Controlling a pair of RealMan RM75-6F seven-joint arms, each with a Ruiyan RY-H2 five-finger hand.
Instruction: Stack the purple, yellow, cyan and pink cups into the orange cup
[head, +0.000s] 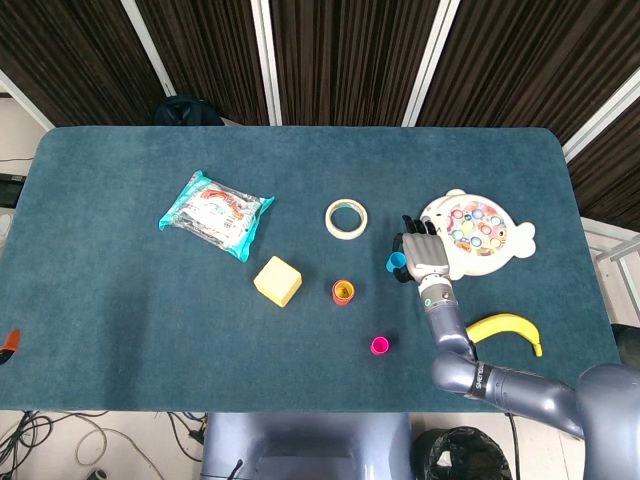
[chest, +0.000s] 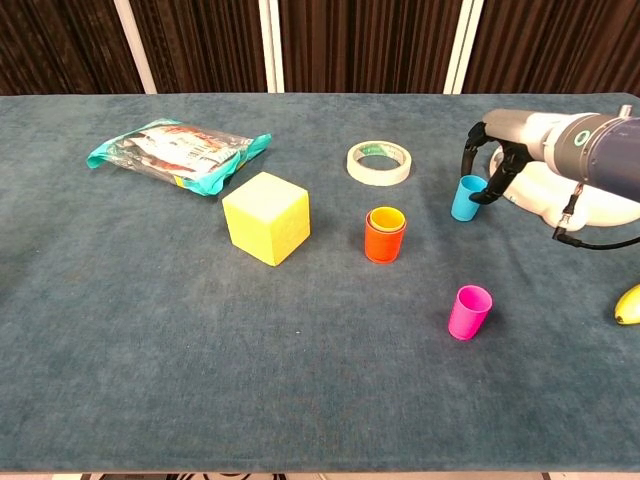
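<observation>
Right hand (chest: 497, 150) grips the cyan cup (chest: 466, 198) by its rim, beside the fish-shaped toy board (head: 478, 232).
The orange cup (chest: 384, 240) stands as the landmark on the blue table (chest: 150, 330), with the yellow cup (chest: 387, 219) nested inside it; whether the purple cup is in there I cannot tell. The cyan cup is right of it and slightly farther back, the pink cup (chest: 469, 312) right and nearer the camera. A yellow block (chest: 266, 217) sits left, tape roll (chest: 378, 163) behind it. The left hand is out of sight.
</observation>
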